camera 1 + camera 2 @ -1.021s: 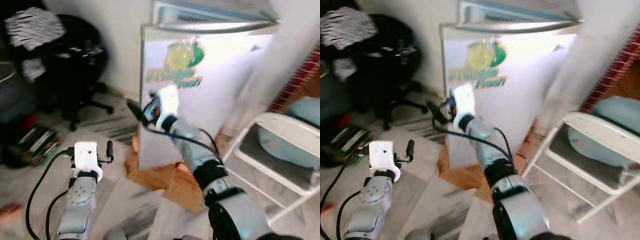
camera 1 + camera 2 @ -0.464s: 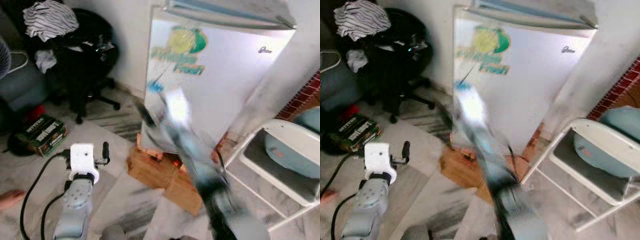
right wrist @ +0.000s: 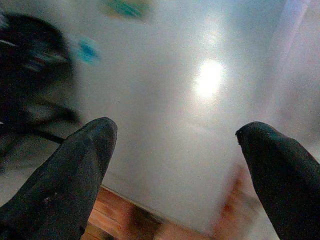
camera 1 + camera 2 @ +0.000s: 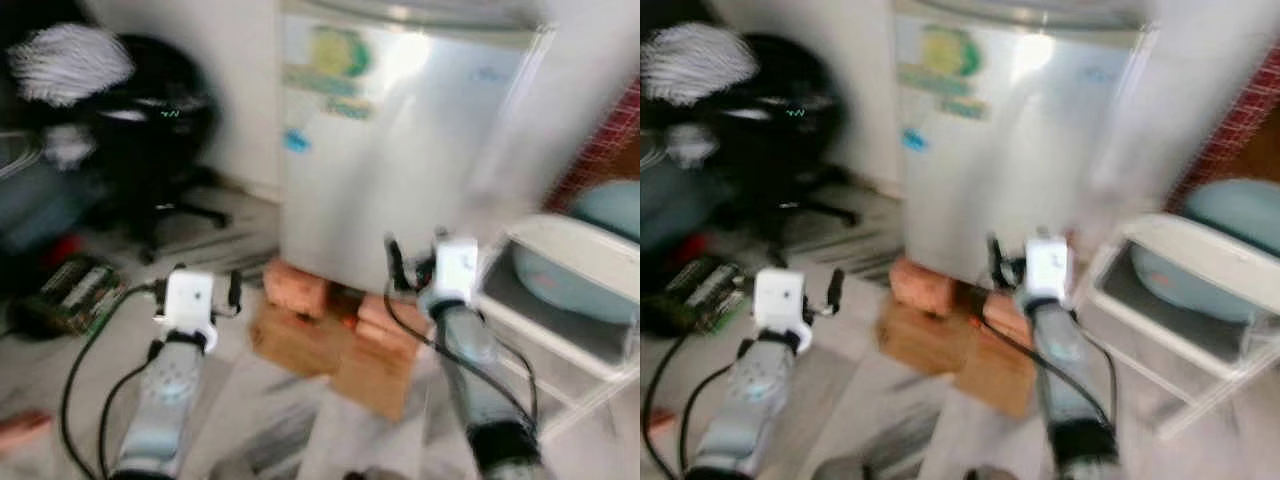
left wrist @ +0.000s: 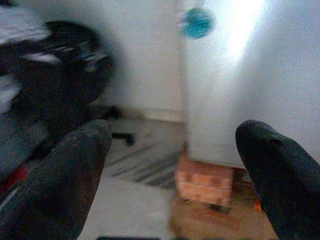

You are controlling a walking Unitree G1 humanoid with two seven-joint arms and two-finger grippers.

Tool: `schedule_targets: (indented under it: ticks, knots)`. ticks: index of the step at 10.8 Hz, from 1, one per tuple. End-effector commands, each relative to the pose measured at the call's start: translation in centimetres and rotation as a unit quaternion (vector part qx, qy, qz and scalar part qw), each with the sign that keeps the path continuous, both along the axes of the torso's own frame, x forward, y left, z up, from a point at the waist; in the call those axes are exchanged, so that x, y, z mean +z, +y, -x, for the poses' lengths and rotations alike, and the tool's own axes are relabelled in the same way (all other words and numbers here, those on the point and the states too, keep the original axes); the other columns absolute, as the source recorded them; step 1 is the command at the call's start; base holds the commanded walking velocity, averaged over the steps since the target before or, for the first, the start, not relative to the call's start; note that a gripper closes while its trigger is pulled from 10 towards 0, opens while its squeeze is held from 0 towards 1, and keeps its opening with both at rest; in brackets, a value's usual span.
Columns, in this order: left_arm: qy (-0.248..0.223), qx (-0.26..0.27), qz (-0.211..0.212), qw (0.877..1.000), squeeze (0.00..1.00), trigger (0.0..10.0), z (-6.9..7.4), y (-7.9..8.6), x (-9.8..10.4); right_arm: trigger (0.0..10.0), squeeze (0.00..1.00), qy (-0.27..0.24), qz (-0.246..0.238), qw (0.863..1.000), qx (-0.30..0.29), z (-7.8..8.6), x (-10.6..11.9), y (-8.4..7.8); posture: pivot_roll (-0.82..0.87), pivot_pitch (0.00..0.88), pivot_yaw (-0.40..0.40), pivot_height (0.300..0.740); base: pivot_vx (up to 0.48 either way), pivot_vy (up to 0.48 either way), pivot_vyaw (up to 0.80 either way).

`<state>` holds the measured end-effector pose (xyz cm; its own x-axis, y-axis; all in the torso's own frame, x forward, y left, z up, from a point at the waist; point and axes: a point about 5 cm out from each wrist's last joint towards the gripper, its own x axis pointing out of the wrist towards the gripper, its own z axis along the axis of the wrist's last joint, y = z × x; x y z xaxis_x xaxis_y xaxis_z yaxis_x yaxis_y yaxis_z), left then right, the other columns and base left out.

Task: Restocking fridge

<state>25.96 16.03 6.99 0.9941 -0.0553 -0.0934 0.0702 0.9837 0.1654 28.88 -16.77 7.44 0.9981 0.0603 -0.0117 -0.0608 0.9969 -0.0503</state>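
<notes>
Right hand [image 3: 170, 165]: the two black fingers [image 3: 70, 175] stand wide apart with nothing between them. In the right wrist view they frame the silver front of the fridge [image 4: 400, 150], with a bright reflection on the door between the two tips. In the head views the right hand [image 4: 410, 265] is raised in front of the lower edge of the fridge door, near it; contact cannot be confirmed because of motion blur. A black cable [image 4: 440, 345] runs along the right forearm.

Left hand [image 5: 175, 170]: the fingers [image 5: 65, 170] are also spread apart and hold nothing. In the head views the left hand [image 4: 232, 292] is held over the floor [image 4: 240, 420], to the left of the fridge and well apart from it. The left wrist view looks past the fingertips toward the lower left corner of the fridge.

Fridge: the door is closed. It carries a green and yellow logo [image 4: 335, 55] near the top and a small blue sticker [image 4: 296, 141] below that. The fridge stands on bricks [image 4: 295, 290], which rest on a wooden base [image 4: 340, 350].

Surroundings: a black office chair [image 4: 150, 130] stands to the left of the fridge, with striped cloth [image 4: 65, 60] on its upper part. A printed cardboard box [image 4: 75, 290] lies on the floor below the chair. To the right of the fridge is a white folding chair [image 4: 560, 290] carrying a pale blue object [image 4: 605, 210].
</notes>
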Motion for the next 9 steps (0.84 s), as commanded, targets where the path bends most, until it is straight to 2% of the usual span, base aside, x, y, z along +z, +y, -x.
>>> schedule_targets:
  ticks: [1,3,5,6,9]
  knots:
    - [-0.005,-0.027,0.004,1.0,0.0,10.0,-0.5,-1.0,0.2,10.0,0.0,-0.01,0.002,1.0,-0.025,0.2,0.7,-1.0,0.07,0.0,0.006,0.74,0.0,0.0,-0.8]
    - [-0.007,-0.046,0.006,0.999,0.0,10.0,-0.7,-1.3,0.4,10.0,0.0,0.0,0.007,0.998,-0.064,1.8,0.3,-1.9,0.03,0.0,0.041,0.74,0.0,0.0,-0.8]
    - [0.008,-0.036,0.01,0.999,0.0,10.0,-0.2,-0.9,-0.5,10.0,0.0,0.011,-0.001,0.998,-0.064,3.0,-0.1,-1.6,0.03,0.0,0.035,0.74,0.0,0.0,-0.6]
    - [0.01,-0.034,0.007,0.999,0.0,10.0,-0.1,-0.9,-0.7,10.0,0.0,0.019,0.0,0.999,-0.051,3.2,-0.3,-1.2,0.04,0.0,0.025,0.74,0.0,0.0,0.0]
    - [0.0,-0.018,0.01,1.0,0.0,10.0,-0.3,-0.6,-0.3,10.0,0.0,0.013,0.006,0.999,-0.037,2.0,0.5,-1.0,0.06,0.0,-0.006,0.74,0.0,0.0,0.0]
